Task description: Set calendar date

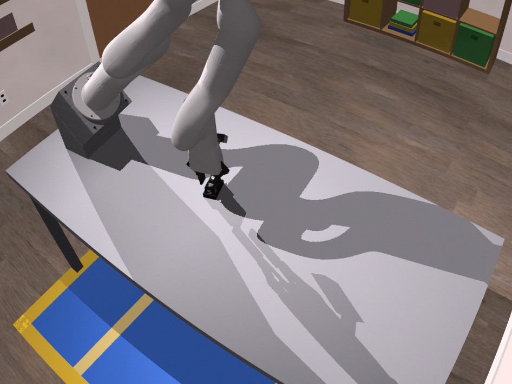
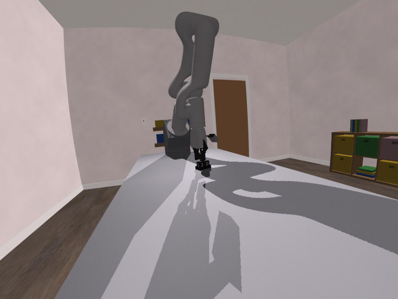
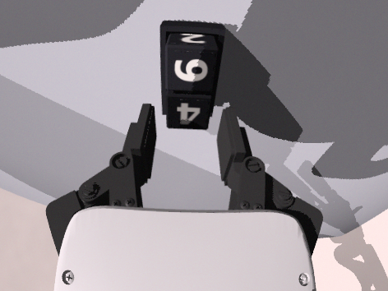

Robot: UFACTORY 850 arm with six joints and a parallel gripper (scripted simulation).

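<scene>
The black calendar tray (image 1: pixel 213 195) (image 2: pixel 202 168) (image 3: pixel 192 26) stands flat on the table (image 1: pixel 372 310) and holds two black cubes side by side. In the wrist view the far cube (image 3: pixel 190 69) has a 9 on top and the near cube (image 3: pixel 187 112) a 4. The exterior view reads 2 and 0 on the side that faces it. My gripper (image 1: pixel 212 178) (image 2: pixel 201 158) (image 3: pixel 187 121) is half open, pointing down just above the calendar. Its fingertips stand on either side of the near cube's top without touching it.
The arm's grey base block (image 1: pixel 89 124) stands at the middle of the table's left end. A blue and yellow mat (image 1: pixel 124 326) lies on the floor beyond the near edge. A shelf with bins (image 1: pixel 434 28) (image 2: pixel 363 154) stands far off.
</scene>
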